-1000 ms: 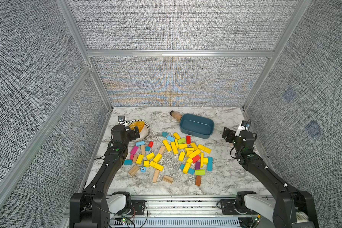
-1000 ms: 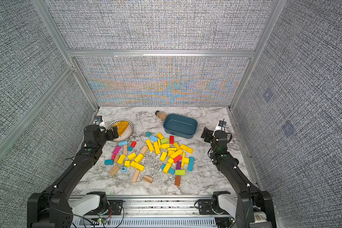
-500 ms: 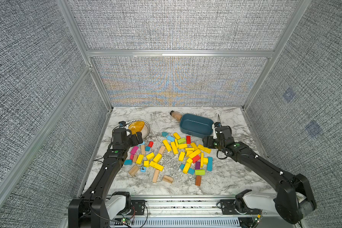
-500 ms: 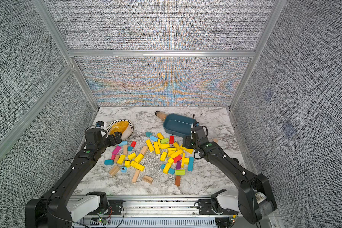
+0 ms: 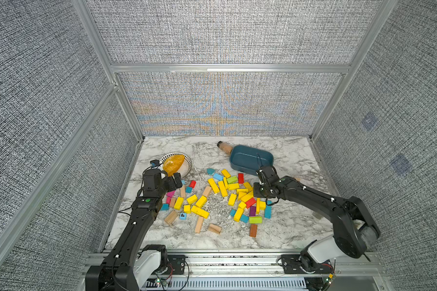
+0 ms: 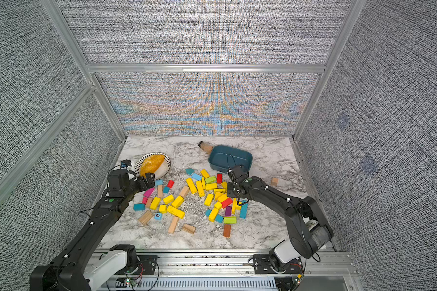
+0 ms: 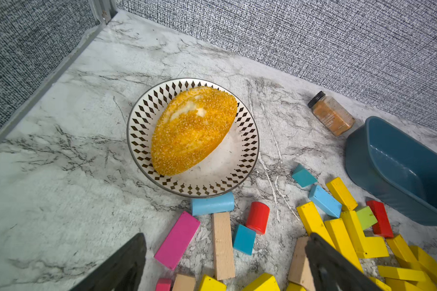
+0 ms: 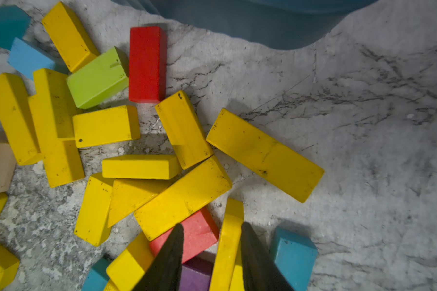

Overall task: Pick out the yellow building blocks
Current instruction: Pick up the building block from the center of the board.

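Observation:
The yellow building blocks lie mixed with other colours in a loose pile (image 5: 222, 187) (image 6: 199, 188) mid-table; several more (image 5: 199, 201) sit on its left side. My right gripper (image 5: 255, 197) (image 6: 231, 195) (image 8: 211, 224) is down on the pile's right side. Its jaws are narrowed but apart, astride a thin yellow bar (image 8: 228, 239) standing on edge and a corner of a red block (image 8: 199, 234). The bar lies against one finger and clear of the other. My left gripper (image 5: 175, 181) (image 6: 148, 180) (image 7: 225, 239) hangs wide open and empty over a pink block (image 7: 177, 239) and a plain wood bar (image 7: 222, 244).
A blue tub (image 5: 247, 157) stands behind the pile with a spice jar (image 5: 225, 147) lying beside it. A patterned plate (image 5: 188, 163) holding a bread roll (image 5: 173, 163) is at the back left. A lone wood cube (image 6: 274, 181) sits to the right. Pale crumbs litter the pile's middle.
The right arm swung in from the table's right edge to the pile, dropped onto it and narrowed its jaws. The left gripper edged forward and lower, still open.

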Tool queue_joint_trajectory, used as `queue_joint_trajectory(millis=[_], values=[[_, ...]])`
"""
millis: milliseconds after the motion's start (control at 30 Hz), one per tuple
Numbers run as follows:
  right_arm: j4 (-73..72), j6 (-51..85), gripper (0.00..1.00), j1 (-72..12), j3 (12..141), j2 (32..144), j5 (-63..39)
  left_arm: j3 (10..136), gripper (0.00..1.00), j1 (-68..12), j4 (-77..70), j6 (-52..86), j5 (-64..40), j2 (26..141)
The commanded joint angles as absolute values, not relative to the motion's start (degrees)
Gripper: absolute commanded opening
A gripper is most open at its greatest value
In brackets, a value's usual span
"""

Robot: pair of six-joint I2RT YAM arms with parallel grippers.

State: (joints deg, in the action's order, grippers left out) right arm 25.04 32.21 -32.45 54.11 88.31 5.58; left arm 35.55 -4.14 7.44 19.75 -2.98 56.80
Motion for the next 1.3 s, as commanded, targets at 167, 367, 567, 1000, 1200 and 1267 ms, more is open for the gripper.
queue_joint_trajectory(millis=[167,367,567,1000,1200,1267], values=[[28.9,37.3,0.37,-34.1,55.0,92.2,10.6,33.4,1.0,-4.2,5.4,21.1,0.4,51.7],[28.4,39.2,0.36,-35.1,55.1,94.1,12.0,33.2,1.0,-4.2,5.2,21.3,0.0,51.1],[27.6,39.7,0.25,-35.2,55.3,95.4,12.5,33.7,1.0,-4.2,5.5,21.3,-0.4,51.3],[28.7,39.0,0.03,-35.1,58.7,87.3,13.6,34.4,1.0,-4.2,3.8,23.9,-7.6,53.6],[25.4,35.5,0.0,-33.2,62.0,81.7,13.0,35.3,0.99,-4.3,4.0,26.8,-11.2,56.0],[21.4,33.8,0.0,-31.3,63.5,81.4,11.2,35.5,0.99,-4.2,3.8,27.7,-12.5,56.4]])
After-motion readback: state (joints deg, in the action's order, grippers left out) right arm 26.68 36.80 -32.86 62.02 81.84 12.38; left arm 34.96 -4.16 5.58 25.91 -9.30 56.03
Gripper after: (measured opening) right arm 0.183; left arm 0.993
